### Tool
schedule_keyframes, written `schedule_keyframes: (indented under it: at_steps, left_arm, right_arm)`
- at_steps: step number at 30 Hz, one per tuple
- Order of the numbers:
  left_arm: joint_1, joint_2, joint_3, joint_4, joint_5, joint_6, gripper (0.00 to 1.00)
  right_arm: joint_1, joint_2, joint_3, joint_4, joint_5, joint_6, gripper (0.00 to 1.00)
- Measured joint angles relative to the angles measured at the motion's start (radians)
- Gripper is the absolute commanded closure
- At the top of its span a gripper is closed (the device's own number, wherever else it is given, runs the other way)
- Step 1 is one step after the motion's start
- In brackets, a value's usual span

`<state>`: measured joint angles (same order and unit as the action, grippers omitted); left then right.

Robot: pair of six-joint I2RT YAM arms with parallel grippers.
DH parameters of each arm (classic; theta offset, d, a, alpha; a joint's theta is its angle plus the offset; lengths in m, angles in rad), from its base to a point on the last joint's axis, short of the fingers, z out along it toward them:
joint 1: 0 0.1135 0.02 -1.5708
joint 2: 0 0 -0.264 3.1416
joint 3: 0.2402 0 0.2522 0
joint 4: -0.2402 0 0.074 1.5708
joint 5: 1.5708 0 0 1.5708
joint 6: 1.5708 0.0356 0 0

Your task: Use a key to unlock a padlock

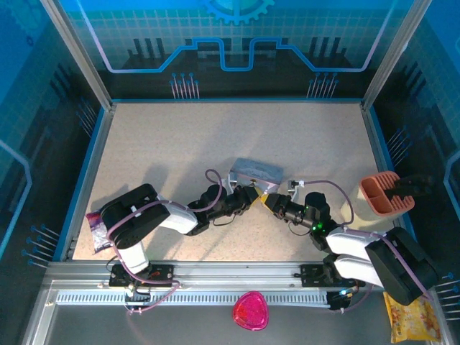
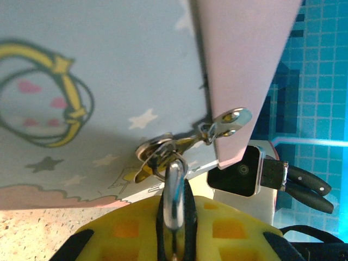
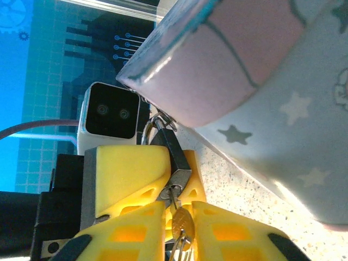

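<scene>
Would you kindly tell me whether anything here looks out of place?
Yes: a pink heart-shaped item and a yellow snack packet lie beyond the near edge of the table, on the camera side of the arm bases, away from the work.

Padlock (image 3: 175, 160) on the hasp (image 2: 229, 120) of the tin (image 3: 261, 81), key (image 3: 182, 222) inserted.
Dark squarish body tilted; thin silvery shackle (image 2: 174, 191) threads the hasp.

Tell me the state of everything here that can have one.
tin: lid shut, hasp latched.
padlock: hanging on the hasp, shackle looks open.
key: pushed into the padlock's keyhole.
left hand: shut on the padlock.
right hand: shut on the key.
</scene>
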<state>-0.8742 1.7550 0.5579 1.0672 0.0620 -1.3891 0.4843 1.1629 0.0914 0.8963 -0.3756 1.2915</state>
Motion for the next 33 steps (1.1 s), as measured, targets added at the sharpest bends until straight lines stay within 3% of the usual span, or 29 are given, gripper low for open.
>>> schedule_keyframes:
  at_steps: [12,33]
  left_arm:
    - [0.002,0.0,-0.002,0.007,0.003,0.0,1.0]
    - [-0.019,0.014,0.01,-0.016,-0.068,0.001,1.0]
  right_arm:
    - [-0.002,0.005,0.0,0.003,0.0,-0.001,0.94]
    - [-0.061,0.236,0.021,0.238,-0.105,0.123,0.93]
